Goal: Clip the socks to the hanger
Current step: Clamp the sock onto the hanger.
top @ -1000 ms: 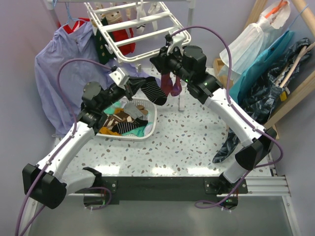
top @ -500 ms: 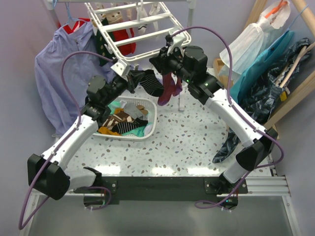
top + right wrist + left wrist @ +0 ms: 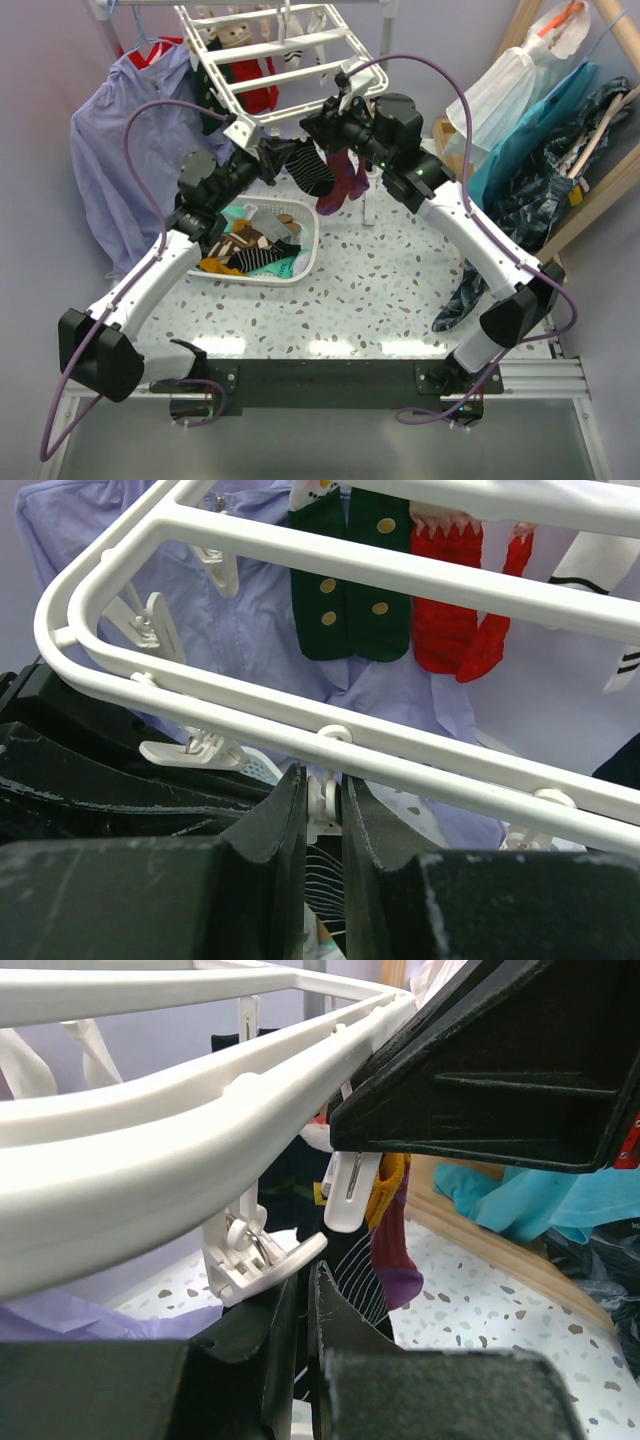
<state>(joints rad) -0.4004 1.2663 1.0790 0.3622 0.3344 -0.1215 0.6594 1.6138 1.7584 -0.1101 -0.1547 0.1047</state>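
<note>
The white hanger [image 3: 300, 108] hangs at the back, with green [image 3: 355, 600] and red [image 3: 450, 620] socks clipped on its far bars. My left gripper [image 3: 272, 158] is shut on a black-white striped sock [image 3: 312, 172] and holds it just under the hanger's near edge [image 3: 200, 1130]. In the left wrist view the sock [image 3: 362, 1272] hangs beyond my left gripper [image 3: 308, 1275], between two white clips. My right gripper [image 3: 322, 780] is shut on a clip [image 3: 323, 802] of the near bar, directly above the striped sock. A purple sock [image 3: 345, 180] hangs beside it.
A white slotted basket [image 3: 305, 262] with several more socks [image 3: 250, 250] sits below the left arm. A lavender shirt [image 3: 130, 150] hangs at the back left. Bagged clothes [image 3: 540, 150] and a wooden frame fill the right side.
My left arm has moved the striped sock over to the hanger's near edge. The right gripper has stayed on its clip.
</note>
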